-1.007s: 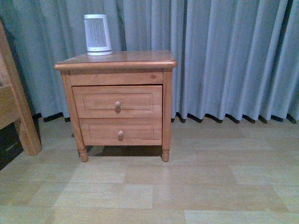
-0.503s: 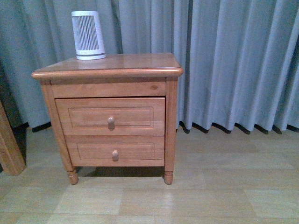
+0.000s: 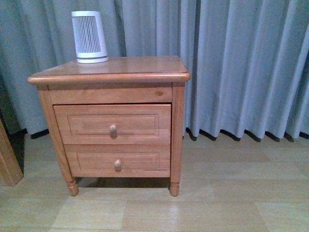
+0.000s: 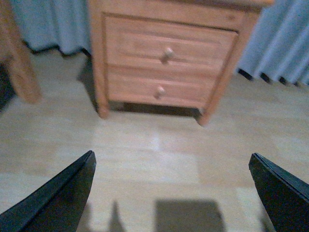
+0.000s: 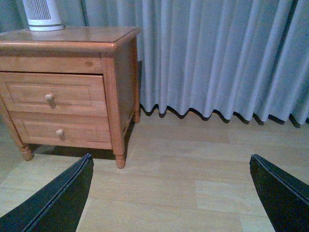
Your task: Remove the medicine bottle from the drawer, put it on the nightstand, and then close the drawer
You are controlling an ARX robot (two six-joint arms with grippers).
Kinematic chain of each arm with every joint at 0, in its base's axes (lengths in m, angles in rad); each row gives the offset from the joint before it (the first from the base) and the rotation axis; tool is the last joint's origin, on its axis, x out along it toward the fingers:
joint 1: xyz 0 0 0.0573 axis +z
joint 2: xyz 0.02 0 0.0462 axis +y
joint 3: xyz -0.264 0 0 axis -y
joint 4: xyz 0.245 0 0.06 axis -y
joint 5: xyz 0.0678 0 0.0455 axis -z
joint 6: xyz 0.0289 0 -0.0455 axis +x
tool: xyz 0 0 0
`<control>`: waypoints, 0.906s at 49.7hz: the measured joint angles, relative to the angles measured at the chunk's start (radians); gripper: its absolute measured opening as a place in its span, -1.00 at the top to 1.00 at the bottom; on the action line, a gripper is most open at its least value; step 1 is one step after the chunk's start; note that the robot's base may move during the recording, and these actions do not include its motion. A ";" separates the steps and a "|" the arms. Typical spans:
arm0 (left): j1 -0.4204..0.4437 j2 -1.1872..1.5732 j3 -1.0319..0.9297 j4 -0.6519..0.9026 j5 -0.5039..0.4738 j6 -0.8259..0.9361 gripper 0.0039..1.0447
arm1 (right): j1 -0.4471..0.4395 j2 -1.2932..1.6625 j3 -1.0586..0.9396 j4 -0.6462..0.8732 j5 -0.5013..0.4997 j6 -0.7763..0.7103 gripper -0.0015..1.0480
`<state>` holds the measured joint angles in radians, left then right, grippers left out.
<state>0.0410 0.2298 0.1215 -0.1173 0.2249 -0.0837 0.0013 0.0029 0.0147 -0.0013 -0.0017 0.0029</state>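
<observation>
Drawer (image 3: 113, 124) looked shut in nightstand (image 3: 111, 76), so bottle was hidden (presumably inside); left claw (image 4: 171, 157) and right claw (image 5: 170, 157) both spread, empty.

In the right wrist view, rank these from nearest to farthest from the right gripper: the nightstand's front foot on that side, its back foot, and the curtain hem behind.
From the right gripper:
1. front foot, at the near corner of the nightstand.
2. back foot, farther along the same side panel.
3. curtain hem, just behind the back foot.
</observation>
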 joint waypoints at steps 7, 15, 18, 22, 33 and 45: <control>-0.039 0.336 0.170 0.199 0.012 -0.037 -0.88 | 0.000 0.000 0.000 0.000 0.001 0.000 -0.87; -0.121 0.559 0.291 0.322 -0.035 -0.049 -0.88 | 0.000 0.000 0.000 0.000 0.001 0.000 -0.87; -0.153 0.596 0.305 0.346 -0.046 -0.050 -0.88 | 0.000 0.000 0.000 0.000 0.001 0.000 -0.87; -0.174 0.643 0.316 0.380 -0.055 -0.051 -0.88 | 0.000 0.000 0.000 0.000 0.001 0.000 -0.87; -0.179 0.835 0.381 0.508 -0.070 -0.042 -0.88 | 0.000 0.000 0.000 0.000 0.001 0.000 -0.87; -0.175 1.090 0.464 0.643 -0.076 -0.008 -0.88 | 0.000 0.000 0.000 0.000 0.001 0.000 -0.87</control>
<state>-0.1337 1.3201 0.5858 0.5259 0.1493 -0.0921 0.0017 0.0029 0.0147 -0.0013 -0.0006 0.0029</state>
